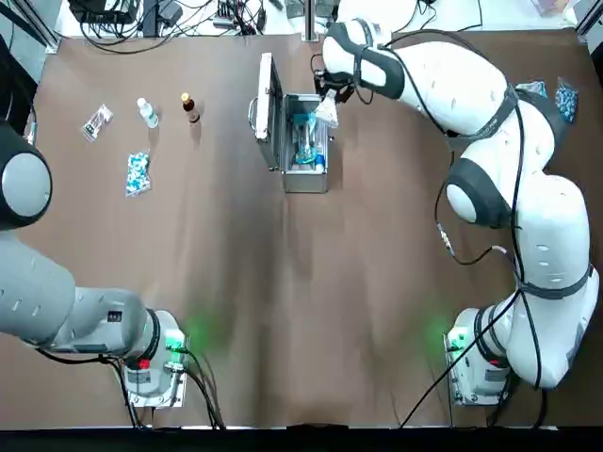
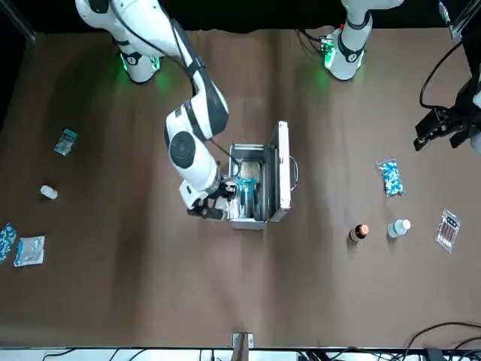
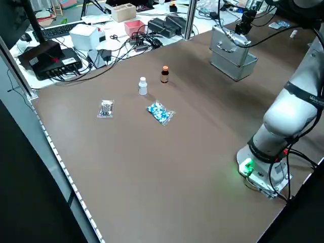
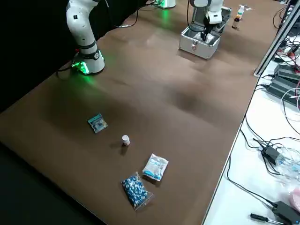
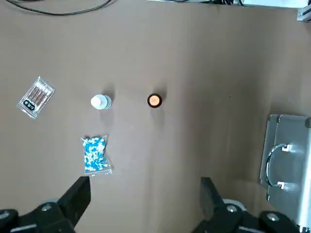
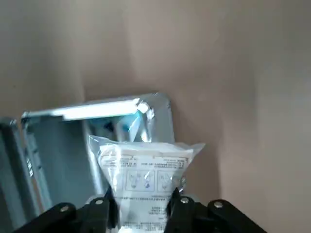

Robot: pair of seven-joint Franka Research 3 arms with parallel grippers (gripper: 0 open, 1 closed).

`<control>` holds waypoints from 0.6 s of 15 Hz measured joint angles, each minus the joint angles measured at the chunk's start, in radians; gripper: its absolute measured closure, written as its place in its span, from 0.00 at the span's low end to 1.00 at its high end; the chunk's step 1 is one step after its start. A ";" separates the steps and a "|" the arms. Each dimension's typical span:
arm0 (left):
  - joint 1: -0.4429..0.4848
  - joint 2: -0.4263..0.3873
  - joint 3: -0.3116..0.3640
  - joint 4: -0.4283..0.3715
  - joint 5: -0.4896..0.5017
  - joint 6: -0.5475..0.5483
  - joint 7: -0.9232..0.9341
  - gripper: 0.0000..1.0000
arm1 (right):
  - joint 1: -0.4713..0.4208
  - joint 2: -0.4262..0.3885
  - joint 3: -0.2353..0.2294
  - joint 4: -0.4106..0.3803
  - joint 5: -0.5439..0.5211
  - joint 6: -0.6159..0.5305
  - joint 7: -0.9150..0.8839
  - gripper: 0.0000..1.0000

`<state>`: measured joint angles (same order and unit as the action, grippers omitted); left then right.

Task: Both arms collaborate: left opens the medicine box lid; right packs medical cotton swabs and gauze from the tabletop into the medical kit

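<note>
Clamped in the right gripper (image 6: pixel 141 206), the small crinkly white printed gauze packet (image 6: pixel 145 177) hangs over the open ribbed silver aluminium medical kit (image 1: pixel 303 143), blue swab packet (image 1: pixel 307 141) already inside. Lower clear of the rim before releasing. Left gripper (image 5: pixel 143 199) parked aside, fingers spread, empty.

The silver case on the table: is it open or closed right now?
Open. The medical kit's lid stands upright along one side, and a blue packet shows inside. The right gripper holds a white packet over it.
</note>
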<state>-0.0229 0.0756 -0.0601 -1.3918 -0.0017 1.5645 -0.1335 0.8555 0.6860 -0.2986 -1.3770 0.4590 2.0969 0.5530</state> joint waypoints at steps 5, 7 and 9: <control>0.000 0.000 0.000 0.000 0.000 0.000 0.000 0.00 | 0.041 0.002 0.000 -0.005 0.012 0.009 0.005 0.40; 0.000 0.000 0.000 0.000 0.000 0.000 0.000 0.00 | 0.042 0.002 0.000 -0.006 0.012 0.009 0.006 0.27; 0.000 0.000 0.000 0.000 0.000 0.000 0.000 0.00 | 0.048 0.003 0.000 -0.006 0.012 0.009 0.006 0.11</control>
<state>-0.0225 0.0756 -0.0597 -1.3918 -0.0017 1.5645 -0.1334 0.9034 0.6885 -0.2982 -1.3829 0.4713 2.1063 0.5585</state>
